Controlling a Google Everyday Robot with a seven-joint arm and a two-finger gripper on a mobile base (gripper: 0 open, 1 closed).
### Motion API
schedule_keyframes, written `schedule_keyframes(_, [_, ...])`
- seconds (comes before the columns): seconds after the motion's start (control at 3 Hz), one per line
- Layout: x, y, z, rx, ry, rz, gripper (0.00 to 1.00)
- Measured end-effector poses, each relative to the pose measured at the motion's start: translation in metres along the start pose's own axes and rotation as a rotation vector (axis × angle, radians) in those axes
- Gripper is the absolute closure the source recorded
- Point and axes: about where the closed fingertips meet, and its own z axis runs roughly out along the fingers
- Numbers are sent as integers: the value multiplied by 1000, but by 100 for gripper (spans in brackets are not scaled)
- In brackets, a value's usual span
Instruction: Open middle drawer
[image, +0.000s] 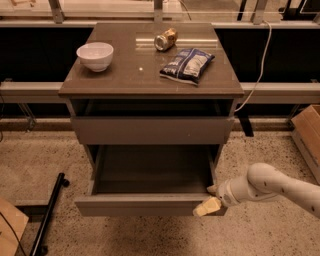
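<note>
The middle drawer is grey-brown and handleless. It stands pulled far out of the cabinet and its wide shallow tray is empty. My gripper is at the right end of the drawer's front panel. One finger is inside the tray and the other finger is on the outer face, so they straddle the panel's top edge. My white arm comes in from the right, low over the floor.
The drawer above is slightly out. On the cabinet top are a white bowl, a tipped can and a chip bag. A black pole lies at the left, a cardboard box at the right.
</note>
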Motion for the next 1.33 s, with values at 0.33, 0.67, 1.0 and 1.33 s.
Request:
schedule_keyframes(0.33, [0,0,0,0,0,0,0])
schedule_keyframes(0.67, [-1,2,1,0,0,0,19])
schedule_keyframes(1.0, [0,2,1,0,0,0,43])
schedule_keyframes(1.33, [13,8,-5,-9,18,22,65])
